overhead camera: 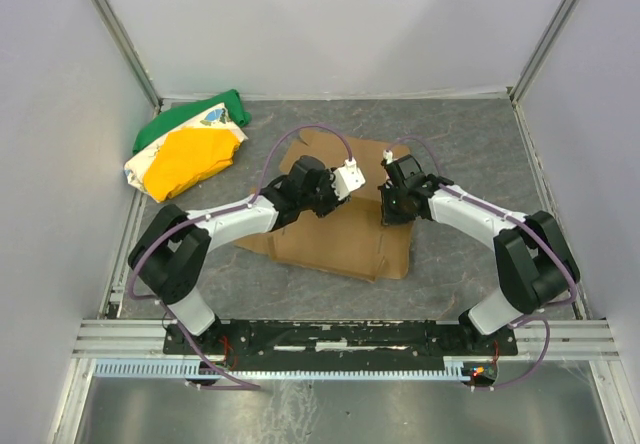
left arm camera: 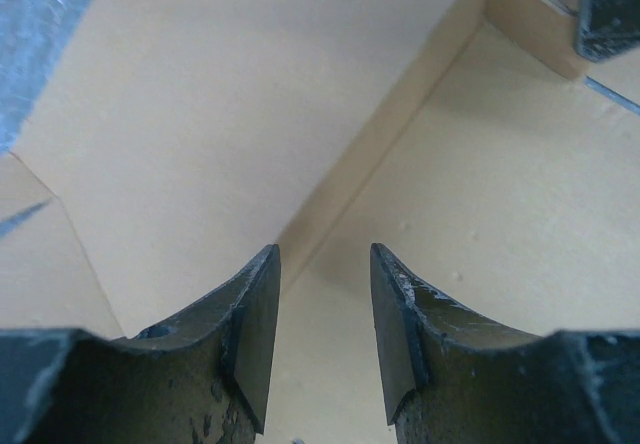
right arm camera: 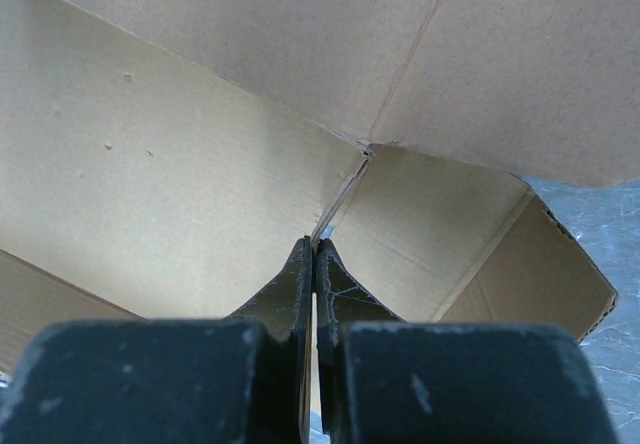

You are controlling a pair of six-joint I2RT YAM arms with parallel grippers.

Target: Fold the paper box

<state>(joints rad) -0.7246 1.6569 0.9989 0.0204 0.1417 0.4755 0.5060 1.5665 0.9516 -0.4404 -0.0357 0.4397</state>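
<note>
The paper box [overhead camera: 340,232] is a brown cardboard sheet lying mid-table with some panels raised. My left gripper [overhead camera: 338,186] is over its middle. In the left wrist view it [left arm camera: 325,264] is open and empty, its fingers either side of a fold line on the cardboard [left arm camera: 250,94]. My right gripper [overhead camera: 392,204] is at the box's far right part. In the right wrist view it [right arm camera: 315,246] is shut on the thin edge of a cardboard flap [right arm camera: 345,189], with raised box panels [right arm camera: 180,194] around it.
A green, yellow and white cloth bundle [overhead camera: 190,149] lies at the back left of the grey table [overhead camera: 470,144]. White walls close in the back and sides. A metal rail [overhead camera: 340,336] runs along the near edge by the arm bases.
</note>
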